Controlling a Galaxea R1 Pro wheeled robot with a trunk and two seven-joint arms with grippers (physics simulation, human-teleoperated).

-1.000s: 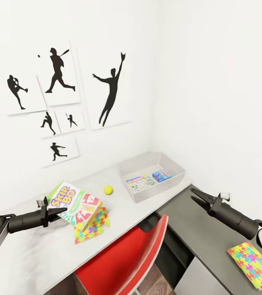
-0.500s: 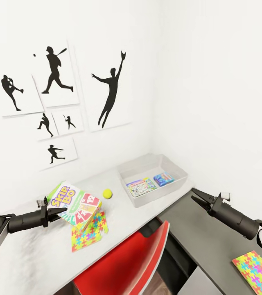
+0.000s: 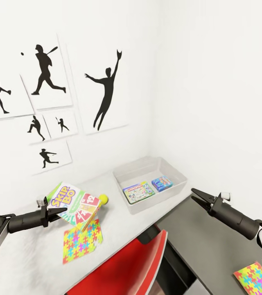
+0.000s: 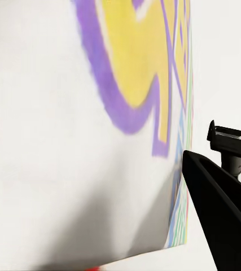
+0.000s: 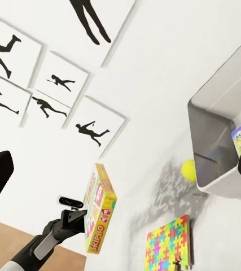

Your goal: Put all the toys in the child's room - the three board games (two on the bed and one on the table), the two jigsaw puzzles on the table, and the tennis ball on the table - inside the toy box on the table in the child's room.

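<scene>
Left pincer [image 3: 59, 212] is clamped on one edge of the Skip-Bo box [image 3: 77, 205], which hangs tilted above the desk [image 3: 32, 258], clear of the surface. Right pincer [image 3: 195, 196] is empty, jaws wide open, over the lower dark cabinet [image 3: 213, 250].

Toy box [image 3: 149, 180] sits at the desk's far corner with two game boxes already inside. Tennis ball [image 3: 103, 199] lies between toy box and held box; one jigsaw [image 3: 82, 241] lies flat on the desk below the held box, another [image 3: 254, 277] on the dark cabinet.

Risks, judged:
- Edge-only grip: box may pivot or slip during the carry.
- A low swing could knock the ball, which would roll off the desk.
- Box is wide against the space left in the tray; a tilted release may leave it propped on the rim.
</scene>
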